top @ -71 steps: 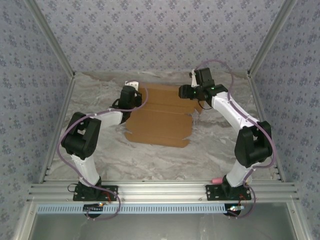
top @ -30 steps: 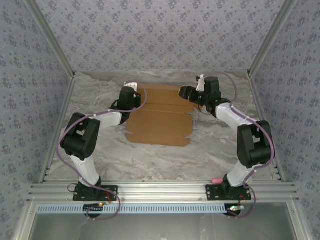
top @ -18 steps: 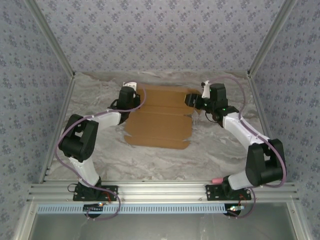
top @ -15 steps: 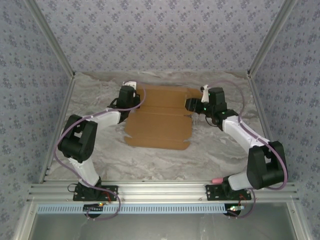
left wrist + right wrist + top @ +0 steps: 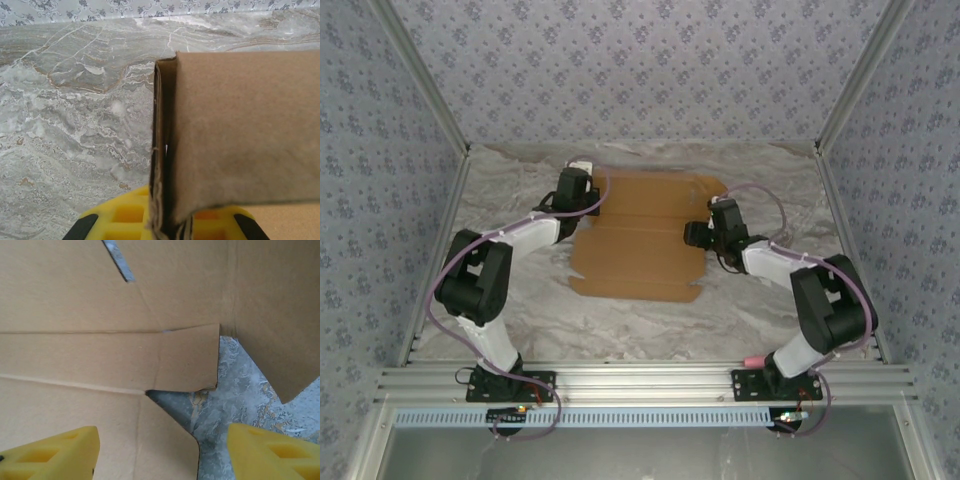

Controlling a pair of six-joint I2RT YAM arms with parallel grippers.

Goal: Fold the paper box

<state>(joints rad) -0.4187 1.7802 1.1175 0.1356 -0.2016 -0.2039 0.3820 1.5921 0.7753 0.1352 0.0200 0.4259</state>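
Observation:
The paper box (image 5: 645,235) is a flat brown die-cut cardboard sheet lying in the middle of the table. My left gripper (image 5: 585,176) is at the sheet's far left edge, shut on a flap there. In the left wrist view that flap (image 5: 240,130) stands up on edge between the yellow fingers (image 5: 120,217), with my left gripper (image 5: 167,227) closed round it. My right gripper (image 5: 693,236) hangs open just above the sheet's right edge. Seen from the right wrist, a notch in the cardboard (image 5: 100,355) lies between the fingertips (image 5: 55,452) of my right gripper (image 5: 162,455), which holds nothing.
The marble-patterned table (image 5: 520,300) lies inside patterned walls with metal posts. A pink stick-shaped toy (image 5: 755,360) rests beside the right arm's base. Bare table (image 5: 240,390) shows through the notch.
My right arm has swung from the sheet's far right corner toward me to the middle of its right edge, and its jaws have widened. The left gripper has kept its hold.

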